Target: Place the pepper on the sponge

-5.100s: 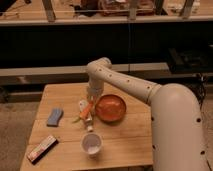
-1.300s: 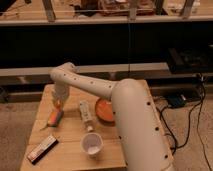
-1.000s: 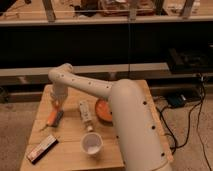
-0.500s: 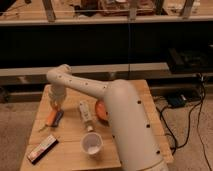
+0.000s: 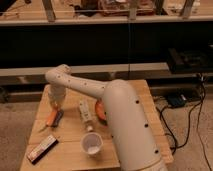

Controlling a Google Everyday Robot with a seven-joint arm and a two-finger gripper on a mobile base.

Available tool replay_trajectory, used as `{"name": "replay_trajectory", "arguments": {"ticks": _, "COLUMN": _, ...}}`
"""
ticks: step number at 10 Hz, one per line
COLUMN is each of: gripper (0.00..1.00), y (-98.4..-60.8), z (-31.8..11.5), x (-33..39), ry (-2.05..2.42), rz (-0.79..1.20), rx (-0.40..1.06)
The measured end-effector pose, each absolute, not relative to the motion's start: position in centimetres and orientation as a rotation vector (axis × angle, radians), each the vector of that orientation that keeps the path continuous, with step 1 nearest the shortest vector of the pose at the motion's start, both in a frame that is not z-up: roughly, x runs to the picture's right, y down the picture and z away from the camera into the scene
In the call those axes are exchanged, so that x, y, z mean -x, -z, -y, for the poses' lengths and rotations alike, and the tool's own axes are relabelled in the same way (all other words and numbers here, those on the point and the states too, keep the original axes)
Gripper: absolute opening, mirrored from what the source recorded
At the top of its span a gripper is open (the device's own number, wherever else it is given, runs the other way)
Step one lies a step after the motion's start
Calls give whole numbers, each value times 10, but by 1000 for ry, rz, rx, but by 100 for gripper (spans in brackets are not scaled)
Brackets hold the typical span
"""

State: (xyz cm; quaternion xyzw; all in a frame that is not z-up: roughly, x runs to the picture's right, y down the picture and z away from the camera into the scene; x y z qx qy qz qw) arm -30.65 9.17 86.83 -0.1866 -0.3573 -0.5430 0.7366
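The pepper [image 5: 50,119] is a slim orange-red shape lying at the left of the wooden table [image 5: 70,137]. It rests along the left edge of the blue-grey sponge [image 5: 58,119], touching it and partly over it. My gripper [image 5: 57,104] hangs at the end of the white arm, just above and slightly behind the pepper and sponge. It no longer touches the pepper.
A small bottle [image 5: 85,113] lies mid-table. The orange bowl [image 5: 99,110] is mostly hidden behind my arm. A white cup [image 5: 92,144] stands near the front edge. A dark flat bar [image 5: 42,149] lies front left. Dark shelving runs behind the table.
My arm swung left from beside the bowl to the sponge, carrying the pepper. Over the last second the pepper has stayed low at the sponge's left edge while the wrist shifted slightly.
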Motion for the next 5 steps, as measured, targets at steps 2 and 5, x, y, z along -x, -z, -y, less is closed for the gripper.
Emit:
{"name": "replay_trajectory", "arguments": {"ticks": 2, "gripper": 69, "y": -869, "z": -91, "x": 307, "ry": 1191, "rz": 774, "rx": 414}}
{"name": "replay_trajectory", "arguments": {"ticks": 5, "gripper": 69, "y": -869, "z": -90, "x": 312, "ry": 1185, "rz": 752, "rx": 421}}
